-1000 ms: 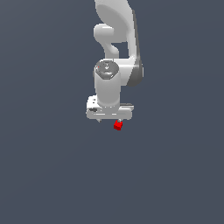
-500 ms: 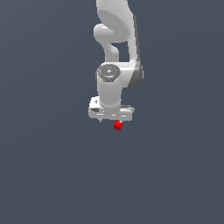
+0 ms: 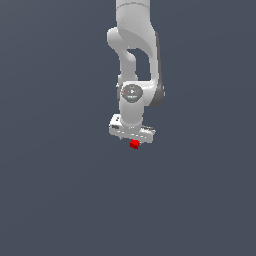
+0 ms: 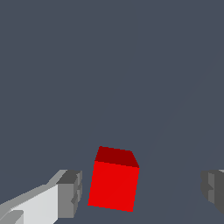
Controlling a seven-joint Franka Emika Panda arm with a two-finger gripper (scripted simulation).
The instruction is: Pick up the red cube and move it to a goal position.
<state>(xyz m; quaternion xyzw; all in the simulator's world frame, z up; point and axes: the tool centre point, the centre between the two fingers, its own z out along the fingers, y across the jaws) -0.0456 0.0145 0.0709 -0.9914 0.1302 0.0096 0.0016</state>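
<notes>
The red cube (image 3: 134, 144) is a tiny bright red block on the dark grey floor, right under the white hand of my gripper (image 3: 133, 139). In the wrist view the cube (image 4: 113, 183) stands between the two grey fingertips. One fingertip (image 4: 70, 194) is close beside it with a thin gap. The other fingertip (image 4: 213, 189) is well away from it. My gripper (image 4: 142, 192) is open and neither finger touches the cube.
The white arm (image 3: 135, 60) rises straight up above the hand. A plain dark grey floor (image 3: 60, 200) lies all around, with no other objects in view.
The wrist and hand have come down and shifted a little toward the exterior view's right, onto the cube. The cube has stayed where it was.
</notes>
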